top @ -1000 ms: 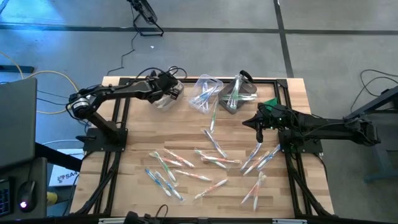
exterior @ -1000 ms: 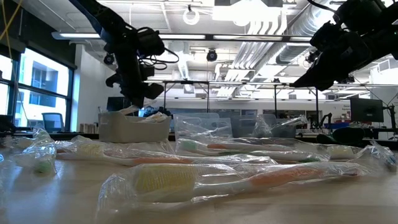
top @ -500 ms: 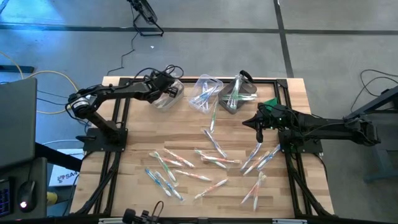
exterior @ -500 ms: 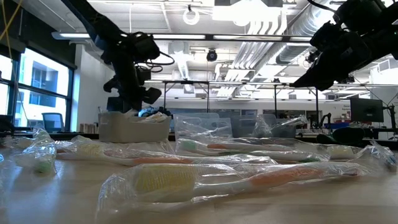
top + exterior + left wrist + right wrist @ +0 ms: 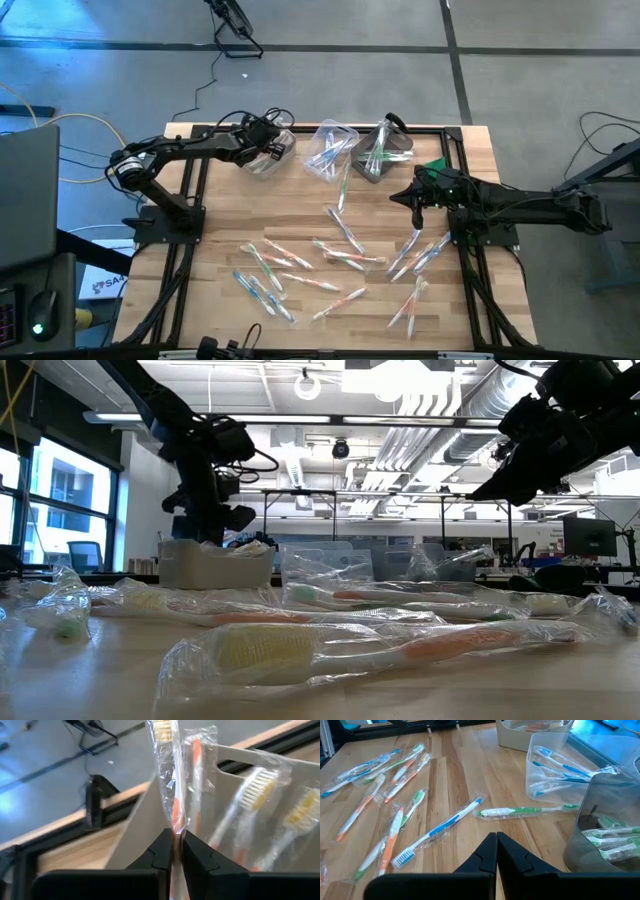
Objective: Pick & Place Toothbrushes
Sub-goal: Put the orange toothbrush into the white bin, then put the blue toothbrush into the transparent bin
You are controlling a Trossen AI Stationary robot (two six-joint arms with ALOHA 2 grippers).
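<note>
Orange-handled toothbrush (image 5: 172, 780) in crinkled clear wrapper, pinched upright in closed left tool (image 5: 173, 851); right tool (image 5: 496, 851) shut, empty.

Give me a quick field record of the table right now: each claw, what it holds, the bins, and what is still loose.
left claw: shut on an orange-handled toothbrush in its wrapper, over the white bin
white bin contents: wrapped orange-handled brushes
right claw: shut, empty, hovering over the table's right side
clear bin: blue-handled brushes
grey bin: green-handled brushes
loose toothbrushes: many, mixed colours, spread over the wooden table
nearest loose to bins: one green-handled brush
</note>
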